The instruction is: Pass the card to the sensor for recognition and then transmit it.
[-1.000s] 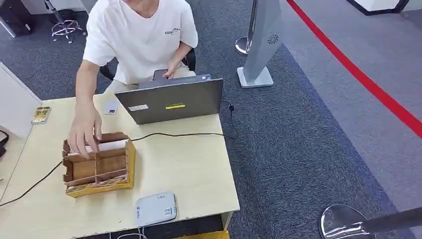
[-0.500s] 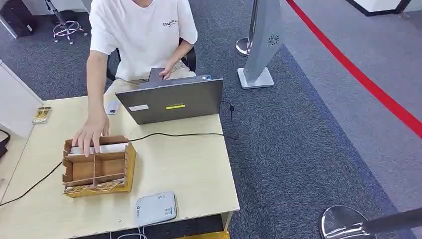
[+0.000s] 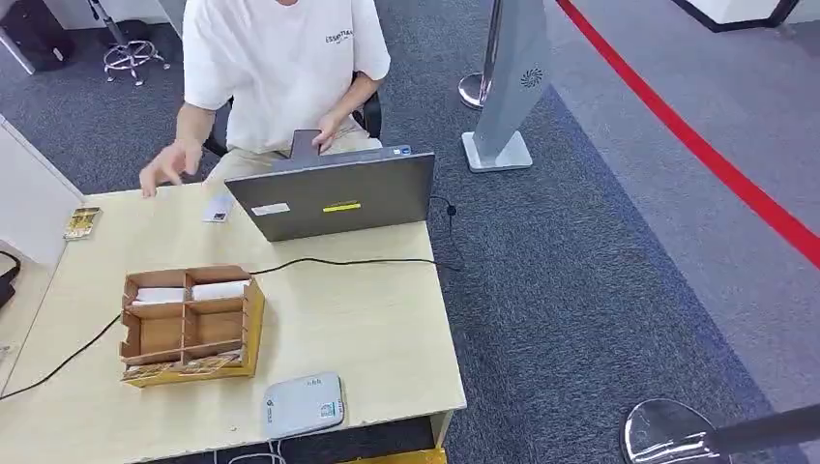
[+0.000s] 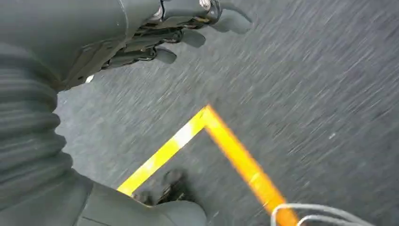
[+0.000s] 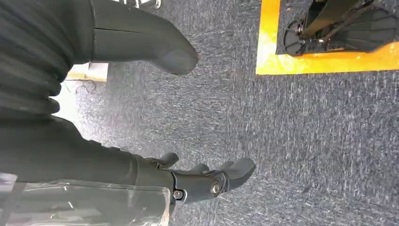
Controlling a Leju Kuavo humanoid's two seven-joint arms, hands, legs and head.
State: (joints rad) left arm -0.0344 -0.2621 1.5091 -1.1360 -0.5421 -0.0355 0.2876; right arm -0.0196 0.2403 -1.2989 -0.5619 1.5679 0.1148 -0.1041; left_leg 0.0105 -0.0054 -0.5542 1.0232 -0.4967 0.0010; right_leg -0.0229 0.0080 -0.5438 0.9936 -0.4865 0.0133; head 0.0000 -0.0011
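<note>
Lying flat in the far compartments of the brown cardboard divided box point(image 3: 190, 324): white cards point(image 3: 193, 291), within reach for picking. Waiting at the near edge of the pale wooden table point(image 3: 367, 329): grey rounded card sensor point(image 3: 303, 405). Hanging over dark carpet, holding nothing: left hand point(image 4: 174, 33) and right hand point(image 5: 207, 181), fingers loosely curled, slightly apart. Sitting behind the grey laptop point(image 3: 334, 193): person in white shirt point(image 3: 280, 68), one hand point(image 3: 164, 166) lifting near the table's far edge. Crossing the tabletop beside the box: black cable point(image 3: 348, 261).

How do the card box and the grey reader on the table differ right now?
The card box is brown, open-topped and split into compartments, with white cards in its far ones; the reader is a flat, closed, light grey slab. The card box sits back from the near table edge; the reader lies close to that edge. Both rest untouched on the table.
</note>
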